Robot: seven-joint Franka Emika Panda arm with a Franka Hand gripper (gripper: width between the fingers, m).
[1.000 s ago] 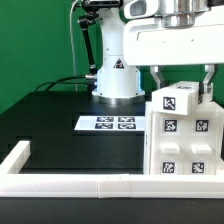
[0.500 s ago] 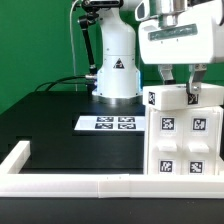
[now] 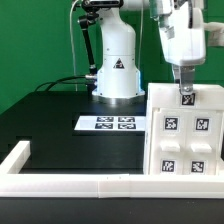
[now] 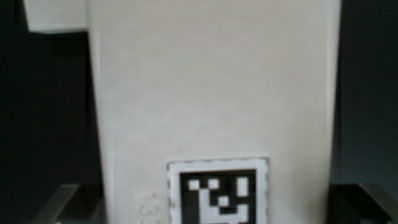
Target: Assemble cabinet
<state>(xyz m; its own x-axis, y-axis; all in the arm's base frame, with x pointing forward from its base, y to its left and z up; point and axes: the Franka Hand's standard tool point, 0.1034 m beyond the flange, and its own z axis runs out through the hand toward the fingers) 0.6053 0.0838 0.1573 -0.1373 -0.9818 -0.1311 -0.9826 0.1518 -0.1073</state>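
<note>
The cabinet [image 3: 185, 135] is a tall white block with black-and-white tags, standing at the exterior view's right on the black table. My gripper [image 3: 186, 93] comes straight down onto its top edge, turned edge-on to the camera, beside a small tag. In the wrist view the cabinet's white top [image 4: 214, 90] fills the picture, with one tag near my gripper [image 4: 214, 212]. A dark finger [image 4: 68, 206] shows at each side of the white part, so the jaws stand closed against it.
The marker board [image 3: 108, 123] lies flat on the black table in front of the arm's white base [image 3: 117, 72]. A long white border rail [image 3: 70, 186] runs along the table's near edge, with a side piece running back at the exterior view's left.
The wrist has turned from broadside to edge-on over the cabinet's top. The cabinet's upper part has turned with it and now shows one flat face.
</note>
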